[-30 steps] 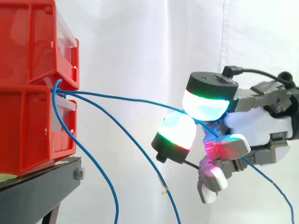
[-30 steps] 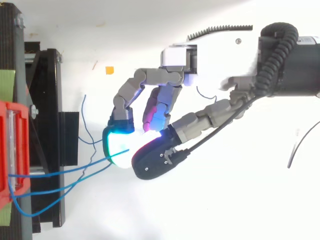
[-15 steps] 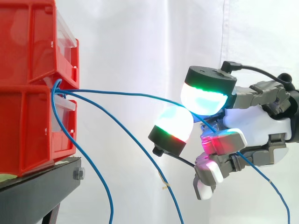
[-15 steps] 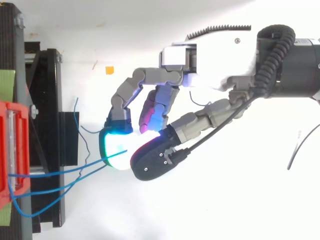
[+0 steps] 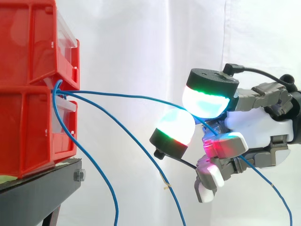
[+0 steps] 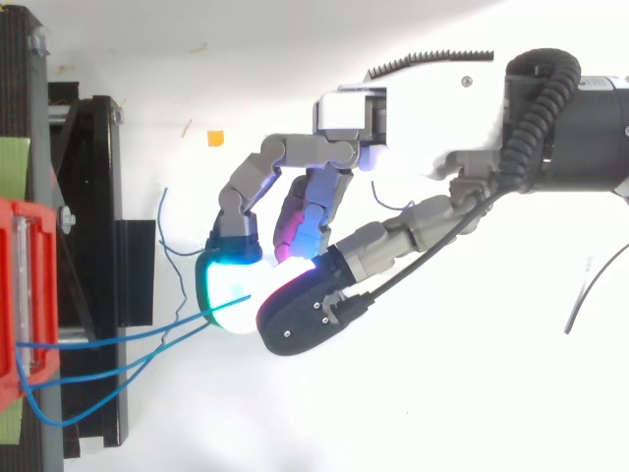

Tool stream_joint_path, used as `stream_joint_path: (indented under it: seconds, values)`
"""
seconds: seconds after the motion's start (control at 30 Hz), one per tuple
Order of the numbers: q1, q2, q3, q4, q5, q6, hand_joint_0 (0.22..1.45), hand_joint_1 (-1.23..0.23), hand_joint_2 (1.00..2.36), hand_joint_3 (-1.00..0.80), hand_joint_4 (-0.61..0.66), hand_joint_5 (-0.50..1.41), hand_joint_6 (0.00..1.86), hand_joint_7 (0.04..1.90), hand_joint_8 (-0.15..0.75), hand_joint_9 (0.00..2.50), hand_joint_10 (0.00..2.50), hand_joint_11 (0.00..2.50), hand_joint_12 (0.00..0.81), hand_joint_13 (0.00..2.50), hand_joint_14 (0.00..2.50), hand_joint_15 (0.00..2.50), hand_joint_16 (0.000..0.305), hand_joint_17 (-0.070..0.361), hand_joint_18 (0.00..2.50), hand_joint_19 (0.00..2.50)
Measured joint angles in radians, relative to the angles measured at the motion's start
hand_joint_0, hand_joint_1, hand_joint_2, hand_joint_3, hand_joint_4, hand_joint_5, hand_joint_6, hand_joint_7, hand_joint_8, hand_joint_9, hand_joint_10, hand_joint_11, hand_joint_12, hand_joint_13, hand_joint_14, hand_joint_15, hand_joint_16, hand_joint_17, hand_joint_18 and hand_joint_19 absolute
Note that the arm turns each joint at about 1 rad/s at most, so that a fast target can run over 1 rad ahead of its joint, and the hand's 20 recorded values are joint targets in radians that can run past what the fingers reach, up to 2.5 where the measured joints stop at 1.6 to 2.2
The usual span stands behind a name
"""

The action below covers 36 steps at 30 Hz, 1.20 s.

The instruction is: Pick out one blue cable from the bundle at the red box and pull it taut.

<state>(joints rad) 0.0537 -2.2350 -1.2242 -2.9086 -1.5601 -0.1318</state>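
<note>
Several thin blue cables come out of the red box (image 5: 33, 89) at its front slot. One blue cable (image 5: 122, 96) runs nearly level from the box to my hand (image 5: 254, 127), which is pinching it between two glowing pads (image 5: 204, 101). Its free end hangs down behind the hand. The top view shows the same cable (image 6: 128, 337) crossing the black stand to the hand (image 6: 413, 147), whose fingers are curled. Two other blue cables (image 5: 101, 174) droop loosely toward the floor.
The red bins sit stacked on a black stand (image 5: 42, 188) at the left, seen as a dark frame (image 6: 93, 246) from above. A white curtain hangs behind. A small orange scrap (image 6: 215, 138) lies on the white floor.
The hand has shifted very slightly and kept its hold on the cable. The loose cables below have swung a little.
</note>
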Motion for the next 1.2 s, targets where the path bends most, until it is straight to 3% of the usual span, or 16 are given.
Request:
stream_joint_path:
  seconds: [1.2]
  values:
    - [0.000,0.000,0.000,-0.001,0.000,0.000,0.76,-0.76,1.01,-0.28,-0.07,-0.17,0.95,0.86,0.321,1.23,0.02,0.87,0.374,0.94,0.02,0.54,0.038,0.086,0.64,0.59]
